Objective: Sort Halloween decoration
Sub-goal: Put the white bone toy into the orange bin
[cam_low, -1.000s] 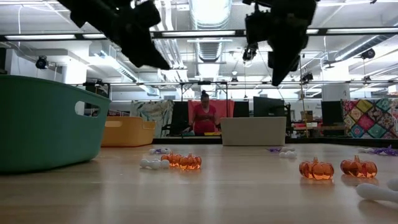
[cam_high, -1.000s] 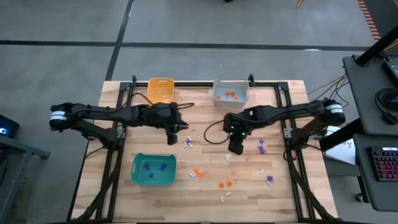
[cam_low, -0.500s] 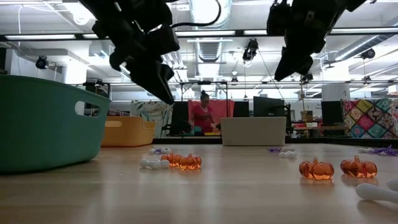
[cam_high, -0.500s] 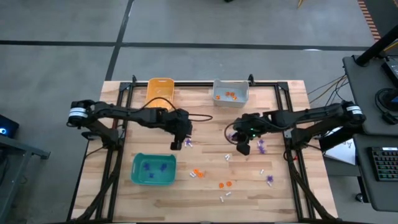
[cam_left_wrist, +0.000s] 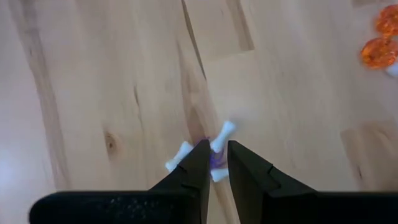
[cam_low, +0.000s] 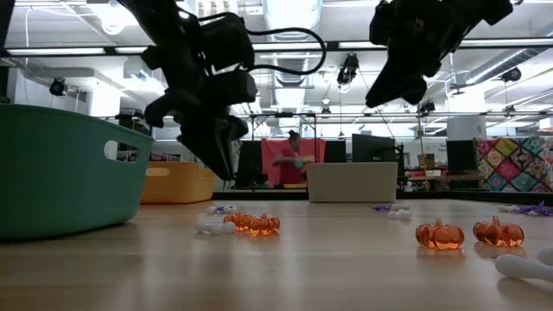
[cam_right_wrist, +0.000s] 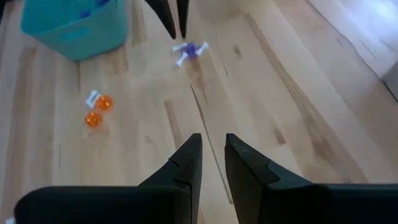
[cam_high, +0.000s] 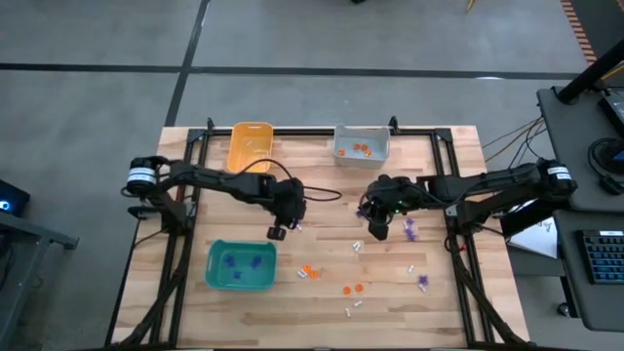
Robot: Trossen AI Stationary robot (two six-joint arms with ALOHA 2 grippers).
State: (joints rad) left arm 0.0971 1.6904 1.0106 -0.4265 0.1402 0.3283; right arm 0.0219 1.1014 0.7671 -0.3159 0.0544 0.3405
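A purple trinket with two small white ones [cam_left_wrist: 219,144] lies on the wooden table [cam_high: 322,195] just left of centre; the cluster [cam_right_wrist: 188,50] also shows in the right wrist view. My left gripper [cam_left_wrist: 217,152] hangs a little above it, slanting steeply down, open by a narrow gap with nothing between its fingers. My right gripper [cam_right_wrist: 212,152] is higher, right of centre, slanting down toward the table's left, also narrowly open and empty. In the high view my left gripper [cam_high: 277,231] is over the cluster and my right gripper [cam_high: 377,230] is off to the right.
A teal bin [cam_high: 241,265] holding purple pieces stands near left. An orange-yellow bin [cam_high: 252,141] and a grey bin [cam_high: 362,146] with orange pieces stand at the far edge. Orange pumpkins [cam_high: 310,271], purple pieces [cam_high: 410,231] and white ones [cam_high: 351,310] lie scattered toward the near right.
My left gripper has come down toward the purple-and-white cluster and a little toward the table's right edge, tipping steeper. My right gripper has drawn back slightly toward the right edge and tipped from pointing down to a shallower slant. No trinket has moved.
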